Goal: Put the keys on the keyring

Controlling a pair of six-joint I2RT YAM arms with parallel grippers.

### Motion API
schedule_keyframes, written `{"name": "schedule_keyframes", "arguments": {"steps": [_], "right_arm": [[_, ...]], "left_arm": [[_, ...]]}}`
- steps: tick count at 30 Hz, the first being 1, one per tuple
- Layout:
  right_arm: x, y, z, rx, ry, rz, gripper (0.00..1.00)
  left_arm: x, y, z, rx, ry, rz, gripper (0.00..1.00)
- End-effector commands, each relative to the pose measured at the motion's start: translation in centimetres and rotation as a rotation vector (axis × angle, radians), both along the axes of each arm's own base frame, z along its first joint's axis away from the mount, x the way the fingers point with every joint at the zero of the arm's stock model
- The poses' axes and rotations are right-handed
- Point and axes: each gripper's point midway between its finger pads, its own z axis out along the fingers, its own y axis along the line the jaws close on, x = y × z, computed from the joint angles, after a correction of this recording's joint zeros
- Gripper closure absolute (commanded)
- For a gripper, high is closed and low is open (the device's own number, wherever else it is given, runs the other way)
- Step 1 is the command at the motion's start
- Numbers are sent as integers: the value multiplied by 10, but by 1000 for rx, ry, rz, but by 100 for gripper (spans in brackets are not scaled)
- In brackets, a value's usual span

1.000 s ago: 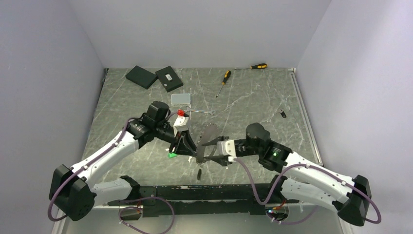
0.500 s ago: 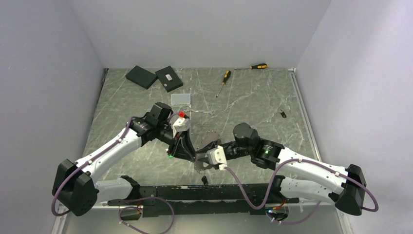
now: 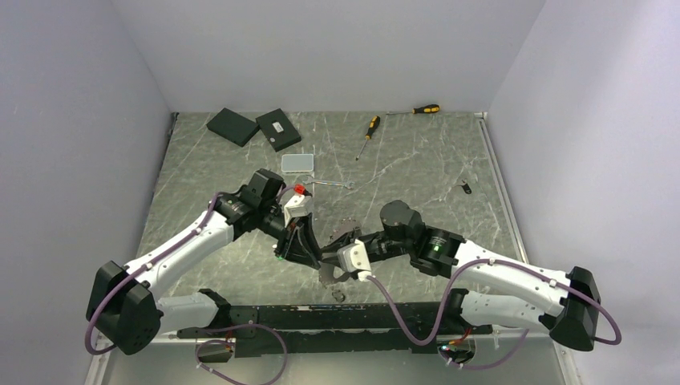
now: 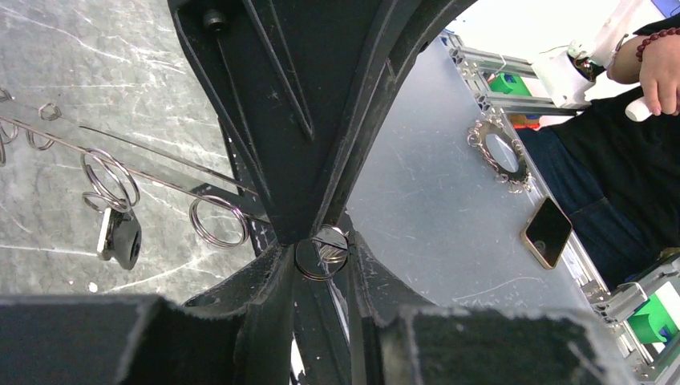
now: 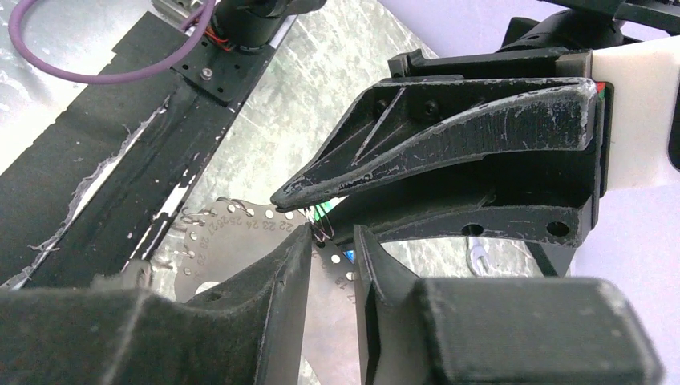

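Narrowing since before (grip unclear), right fingers straddle the numbered plate; left fingers clamp a small ring.

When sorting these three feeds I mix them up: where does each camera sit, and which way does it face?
Top external: above and behind the arms, looking down over the table; both arms whole, left gripper meeting right gripper.
Left wrist: on the left wrist, facing the table's near edge; its own fingers pinch a metal ring.
Right wrist: on the right wrist, looking over its own fingers at the left gripper.
Shared: top and right wrist both show the left gripper.
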Motion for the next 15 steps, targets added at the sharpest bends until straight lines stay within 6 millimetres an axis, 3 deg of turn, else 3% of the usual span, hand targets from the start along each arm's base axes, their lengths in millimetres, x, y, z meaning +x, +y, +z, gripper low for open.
{"name": "schedule_keyframes", "arguments": {"steps": [1,15], "right_arm": [[-1,8,24,48,-54,26,72],[-5,11,19,15,-46,52,69]], "left_arm": [[-3,-4,23,-94,-58,-59,100],[-3,-3,25,-93,-66,-54,100]]}}
